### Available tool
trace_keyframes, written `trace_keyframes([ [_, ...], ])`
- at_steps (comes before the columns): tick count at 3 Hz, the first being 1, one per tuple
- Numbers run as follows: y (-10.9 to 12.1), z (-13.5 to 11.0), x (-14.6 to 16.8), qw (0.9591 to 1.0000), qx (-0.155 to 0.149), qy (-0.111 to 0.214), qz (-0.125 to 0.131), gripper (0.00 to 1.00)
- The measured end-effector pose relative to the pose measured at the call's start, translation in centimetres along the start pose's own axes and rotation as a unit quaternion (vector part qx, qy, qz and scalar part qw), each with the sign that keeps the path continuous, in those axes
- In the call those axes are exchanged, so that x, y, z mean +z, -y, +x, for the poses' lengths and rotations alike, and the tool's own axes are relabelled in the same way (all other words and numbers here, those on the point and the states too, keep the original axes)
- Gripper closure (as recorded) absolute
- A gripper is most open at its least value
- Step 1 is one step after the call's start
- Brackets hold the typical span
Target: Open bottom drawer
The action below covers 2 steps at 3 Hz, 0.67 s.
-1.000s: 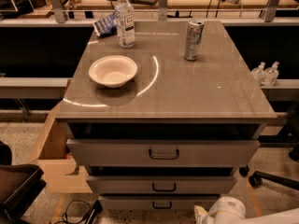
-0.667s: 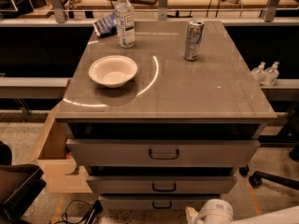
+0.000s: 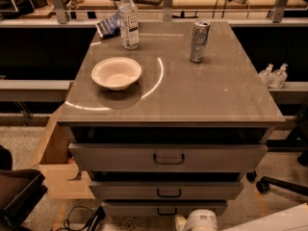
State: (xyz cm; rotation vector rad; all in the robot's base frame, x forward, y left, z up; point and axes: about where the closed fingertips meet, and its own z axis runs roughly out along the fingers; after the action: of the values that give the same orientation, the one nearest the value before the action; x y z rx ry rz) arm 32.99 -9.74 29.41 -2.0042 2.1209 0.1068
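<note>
Bottom drawer (image 3: 139, 208): lowest grey front, small dark loop handle (image 3: 166, 211).
Gripper (image 3: 199, 221): white, at the view's bottom edge, just below that front; grip state cannot be told.

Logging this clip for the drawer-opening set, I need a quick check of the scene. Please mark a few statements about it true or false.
1. The white bowl sits on the cabinet top, left of the can. True.
2. The water bottle lies on its side. False: it stands upright near the back edge.
3. The gripper is at the bottom edge of the view, just below the front of the bottom drawer. True.
4. The can stands inside the bowl. False: it stands on the cabinet top, apart from the bowl.
5. The cabinet shows only two drawer fronts. False: three are visible, each with a dark handle.
</note>
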Motion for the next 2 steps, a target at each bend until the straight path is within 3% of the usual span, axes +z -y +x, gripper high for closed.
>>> trace_keyframes([
  [2,1.0,-0.3,2.3,0.9996,-0.013,0.022,0.015,0.00],
])
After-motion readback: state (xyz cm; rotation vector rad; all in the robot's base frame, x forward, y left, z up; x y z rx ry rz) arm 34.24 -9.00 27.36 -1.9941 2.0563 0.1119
